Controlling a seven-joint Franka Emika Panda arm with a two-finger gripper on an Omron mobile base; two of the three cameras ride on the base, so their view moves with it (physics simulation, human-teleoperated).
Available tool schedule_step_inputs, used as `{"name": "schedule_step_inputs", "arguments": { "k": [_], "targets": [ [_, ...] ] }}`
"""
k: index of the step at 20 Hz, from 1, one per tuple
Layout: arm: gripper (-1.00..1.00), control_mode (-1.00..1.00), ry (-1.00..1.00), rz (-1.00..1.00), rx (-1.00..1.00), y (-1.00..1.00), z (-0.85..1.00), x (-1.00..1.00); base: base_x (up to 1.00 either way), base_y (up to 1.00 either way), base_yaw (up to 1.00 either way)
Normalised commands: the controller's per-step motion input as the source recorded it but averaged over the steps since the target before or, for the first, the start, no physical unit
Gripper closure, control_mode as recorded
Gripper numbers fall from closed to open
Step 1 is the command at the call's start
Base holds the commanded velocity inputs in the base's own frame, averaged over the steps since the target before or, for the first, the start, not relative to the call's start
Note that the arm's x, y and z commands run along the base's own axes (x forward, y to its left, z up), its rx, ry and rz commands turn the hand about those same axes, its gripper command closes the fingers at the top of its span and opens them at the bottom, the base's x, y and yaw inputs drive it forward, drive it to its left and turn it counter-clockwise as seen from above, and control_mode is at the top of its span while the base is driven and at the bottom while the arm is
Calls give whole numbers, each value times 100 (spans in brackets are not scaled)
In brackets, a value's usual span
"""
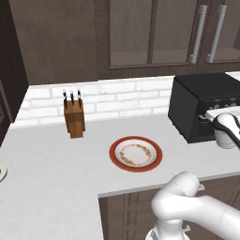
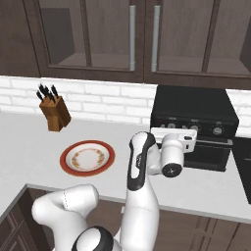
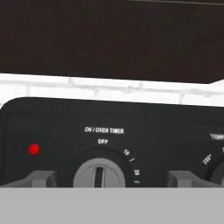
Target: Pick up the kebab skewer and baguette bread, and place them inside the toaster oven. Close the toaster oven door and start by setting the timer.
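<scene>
- Dark wooden cabinets (image 2: 142,34) with long metal handles hang above a white brick backsplash (image 1: 117,98) and a pale grey worktop (image 1: 51,173).
- At the right of the worktop stands the toaster oven (image 2: 193,122), black and boxy, back against the bricks. Its front door (image 2: 208,154) looks shut; nothing inside can be made out from here.
- The white arm reaches up to the oven's control strip, and the tool (image 3: 111,177) sits right at the timer knob (image 3: 99,174).
- From the hand view, the 2 grey fingertips (image 3: 39,178) stand spread, 1 on each side of the knob, not touching it.
- The knob's slot points up toward "OFF", under the words "ON / OVEN TIMER". A red lamp (image 3: 34,149) shows to its left, and a 2nd dial (image 3: 217,171) peeks in at the right edge.
- A round plate (image 1: 136,154) with a red rim lies near the worktop's front edge, left of the oven and well apart from it.
- A wooden knife block (image 1: 74,117) stands farther left, close to the wall.
</scene>
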Motion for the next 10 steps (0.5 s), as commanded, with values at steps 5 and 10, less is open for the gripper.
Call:
{"name": "schedule_step_inputs", "arguments": {
  "k": [5,10],
  "targets": [
    [-100,-100,-2,0,0,0,0,0,0,0,0],
    [-100,-100,-1,0,0,0,0,0,0,0,0]
  ]
}}
